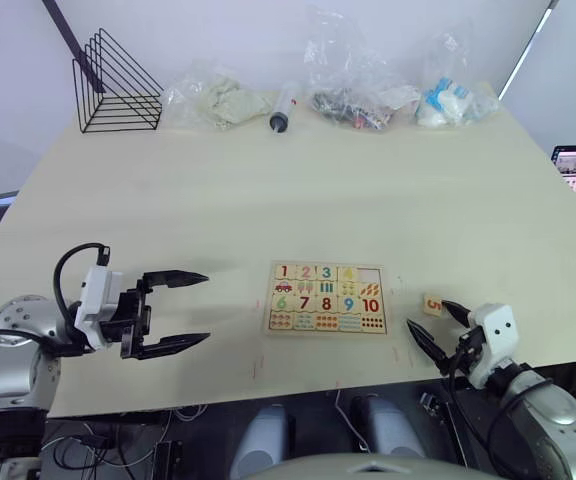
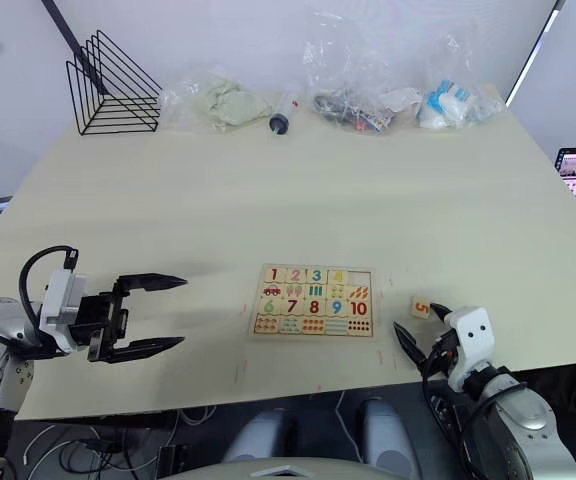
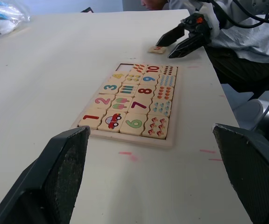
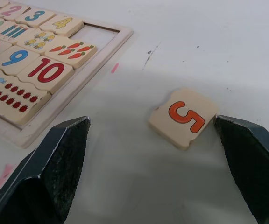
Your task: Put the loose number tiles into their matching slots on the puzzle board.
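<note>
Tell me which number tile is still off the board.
The orange 5 tile: it lies on the table beside the puzzle board, between the right gripper's open jaws; tiles 1 to 4 sit in their slots.

The two head cameras looked forward and down over the whole table (image 1: pixel 268 180), side by side, sharing nearly the same scene from wire rack (image 1: pixel 116 85) to puzzle board (image 1: pixel 328 298). The left wrist camera sat low above the tabletop, facing across the puzzle board towards the right gripper (image 3: pixel 183 39). The right wrist camera hung very close to the 5 tile (image 4: pixel 184 116), catching the board's near corner too.
</note>
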